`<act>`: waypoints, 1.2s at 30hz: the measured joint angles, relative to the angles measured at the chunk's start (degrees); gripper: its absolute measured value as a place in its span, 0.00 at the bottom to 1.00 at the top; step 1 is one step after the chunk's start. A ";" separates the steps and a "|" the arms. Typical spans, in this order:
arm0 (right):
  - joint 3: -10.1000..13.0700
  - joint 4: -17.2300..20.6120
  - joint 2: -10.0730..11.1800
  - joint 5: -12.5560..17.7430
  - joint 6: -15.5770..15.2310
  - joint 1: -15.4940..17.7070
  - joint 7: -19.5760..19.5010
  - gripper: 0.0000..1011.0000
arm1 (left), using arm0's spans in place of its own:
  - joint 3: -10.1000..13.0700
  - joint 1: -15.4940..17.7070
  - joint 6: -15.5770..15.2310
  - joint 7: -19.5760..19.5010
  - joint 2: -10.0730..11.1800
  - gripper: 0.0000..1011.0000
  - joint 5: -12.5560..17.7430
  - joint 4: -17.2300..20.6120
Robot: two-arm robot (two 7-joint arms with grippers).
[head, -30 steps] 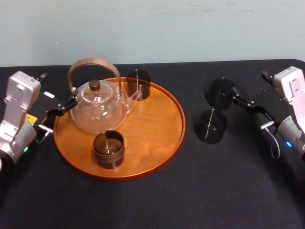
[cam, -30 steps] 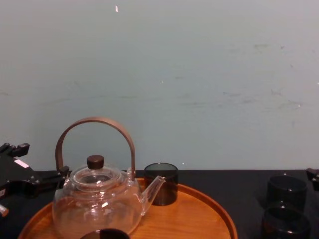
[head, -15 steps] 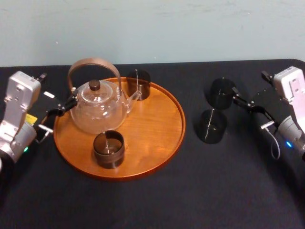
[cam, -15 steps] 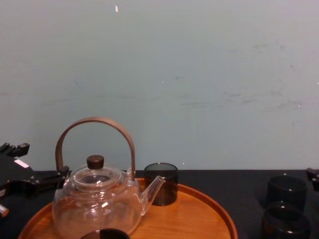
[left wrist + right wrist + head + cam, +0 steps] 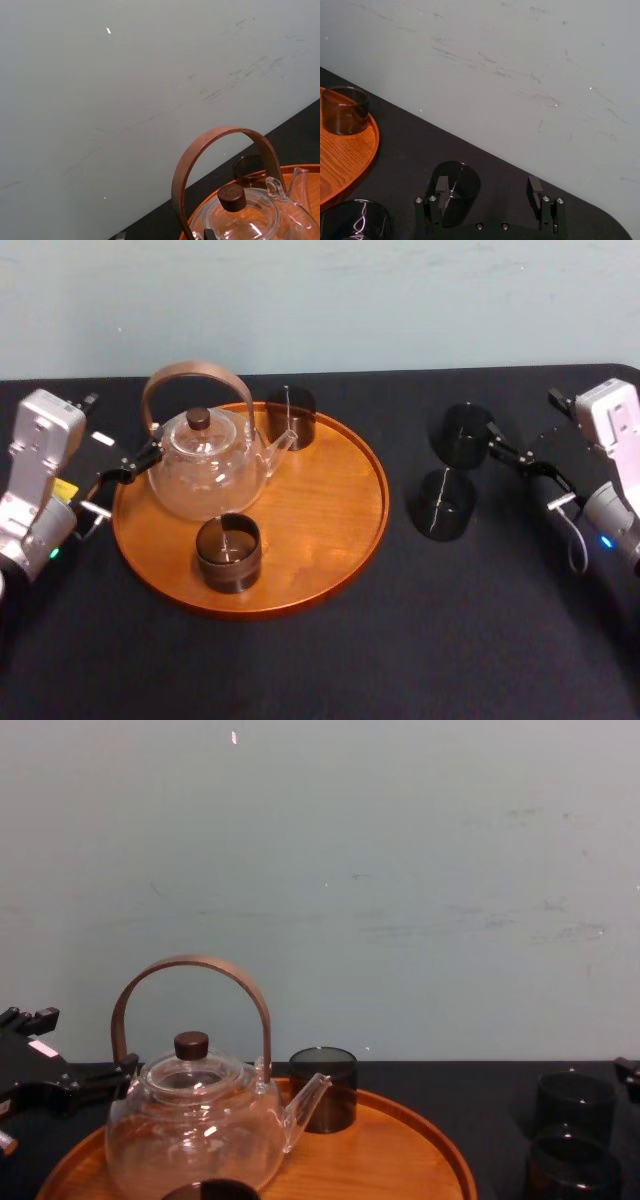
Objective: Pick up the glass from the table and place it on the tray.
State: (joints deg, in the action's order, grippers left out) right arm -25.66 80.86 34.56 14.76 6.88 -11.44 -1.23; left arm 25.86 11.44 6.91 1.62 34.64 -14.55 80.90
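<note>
— what's furthest left?
— my left gripper (image 5: 118, 432), low at the left edge of the tray (image 5: 330, 565). its fingers (image 5: 130, 468) are spread apart and hold nothing. one fingertip is just beside the glass teapot (image 5: 208, 468).
— and on the tray?
— the teapot fills the left half. a rear tray glass (image 5: 290, 417) stands by its spout, and a front tray glass (image 5: 228, 552) sits near the front rim.
— where are the glasses to move?
— on the black bench (image 5: 400, 660), right of the tray and apart from it. a far glass (image 5: 465, 433) and a near glass (image 5: 443, 505) stand upright, close together.
— the right side?
— my right gripper (image 5: 522, 415) is just right of the far glass, fingers (image 5: 534, 190) parted and empty. in the right wrist view one finger stands before that glass; i cannot tell if they touch.
</note>
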 joint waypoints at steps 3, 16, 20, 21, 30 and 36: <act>0.51 0.06 -0.02 0.89 -0.33 0.20 1.76 0.99 | 0.00 0.00 0.00 0.00 0.00 1.00 0.00 0.00; 2.36 4.09 1.33 1.64 -0.79 4.22 4.90 0.99 | 0.00 -0.01 0.00 0.00 0.00 1.00 0.00 0.00; 3.43 5.77 1.84 1.64 -0.63 5.99 5.22 0.99 | 0.00 -0.01 0.00 0.00 0.00 1.00 0.00 0.00; 3.60 6.07 1.94 1.64 -0.59 6.32 5.26 0.99 | 0.00 0.00 0.00 0.00 0.00 1.00 0.00 0.00; 5.41 10.02 3.19 1.26 -0.25 10.75 5.62 0.99 | 0.00 -0.01 0.00 0.00 0.00 1.00 0.00 0.00; 5.94 12.69 3.51 0.99 0.18 13.95 6.19 0.99 | 0.00 0.00 0.00 0.00 0.00 1.00 0.00 0.00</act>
State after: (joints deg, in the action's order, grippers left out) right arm -19.72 93.54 38.07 15.74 7.05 2.52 4.96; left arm 25.86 11.43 6.91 1.62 34.65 -14.55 80.90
